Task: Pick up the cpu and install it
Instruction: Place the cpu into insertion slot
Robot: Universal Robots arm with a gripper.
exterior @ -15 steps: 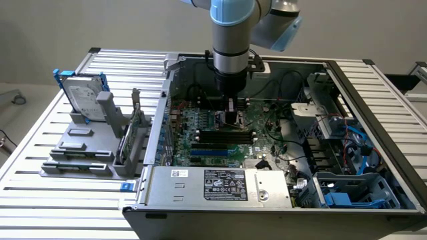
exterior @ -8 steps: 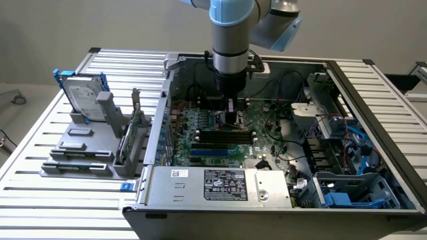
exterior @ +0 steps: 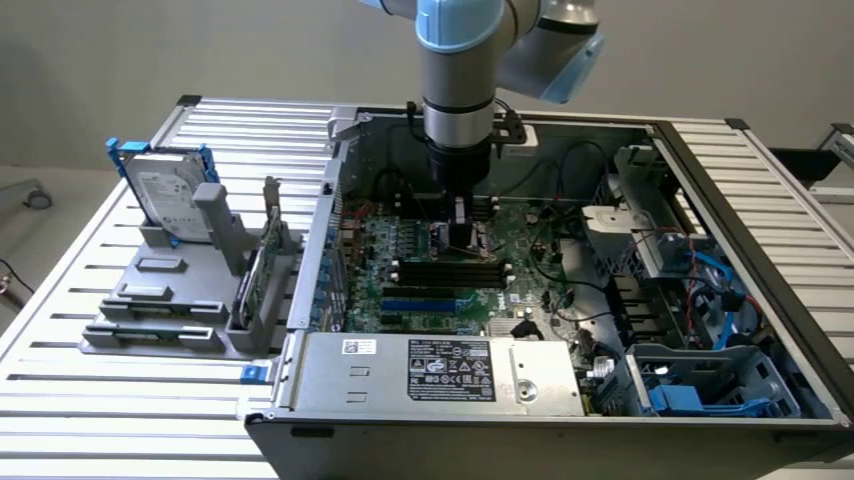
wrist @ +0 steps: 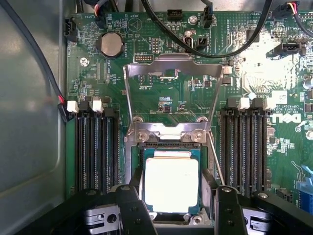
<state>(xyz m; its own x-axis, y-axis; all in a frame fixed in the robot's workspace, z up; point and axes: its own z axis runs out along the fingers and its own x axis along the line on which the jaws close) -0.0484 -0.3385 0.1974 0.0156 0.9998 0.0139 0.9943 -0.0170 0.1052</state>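
Note:
The cpu (wrist: 171,183), a small square chip with a plain silvery top, lies flat in the socket (wrist: 168,145) on the green motherboard (wrist: 161,98). The socket's metal retention frame (wrist: 171,66) is swung up and away from it. My gripper (wrist: 178,215) hangs low over the chip with one black finger (wrist: 131,210) on each side of it; the fingers are right at the chip's edges, the jaws only about as wide as the chip. In the exterior view the gripper (exterior: 461,238) reaches down inside the open computer case (exterior: 747,200), just behind the memory slots (exterior: 451,270).
Black memory slots (wrist: 95,147) flank the socket on both sides, and black cables (wrist: 220,44) run over the board behind it. Outside the case, at the exterior view's left, a grey fixture (exterior: 174,290) holds an upright hard drive (exterior: 167,190). The power supply (exterior: 441,372) sits at the case front.

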